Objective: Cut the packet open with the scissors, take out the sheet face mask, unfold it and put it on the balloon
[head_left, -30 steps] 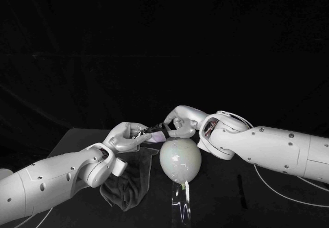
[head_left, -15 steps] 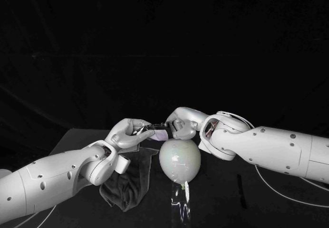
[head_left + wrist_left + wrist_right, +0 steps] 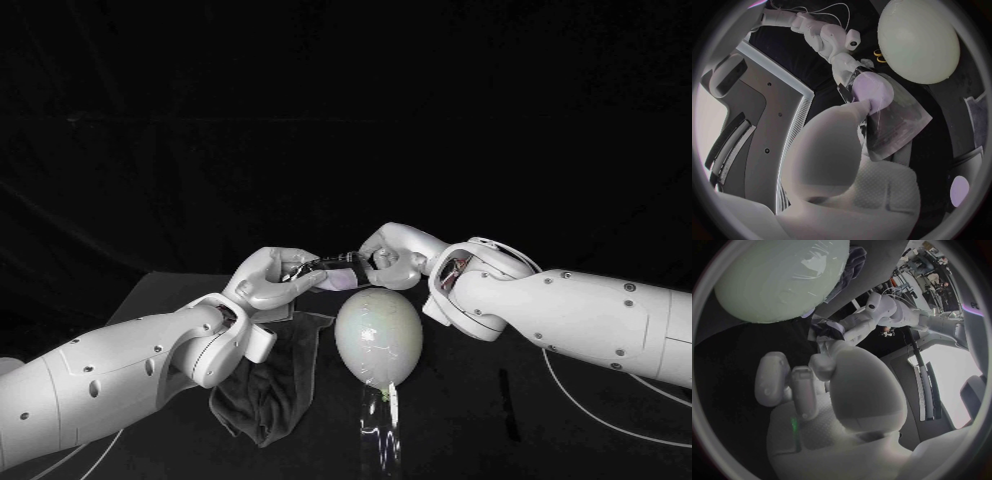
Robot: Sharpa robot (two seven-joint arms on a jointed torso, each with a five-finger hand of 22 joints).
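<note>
Left robot hand rose; with right robot hand, pinches packet (image 3: 901,122).

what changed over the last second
The left hand, but not the right hand, eased upward a little above the balloon, lifting the pale sheet they hold between them. Nothing was let go. The balloon and the dark cloth stayed put.

1. The left hand (image 3: 277,277) has risen slightly, away from the balloon (image 3: 378,338).
2. The translucent sheet (image 3: 336,270) pinched between them has gone up too.
3. More of the balloon's top now shows beneath the right hand.
</note>
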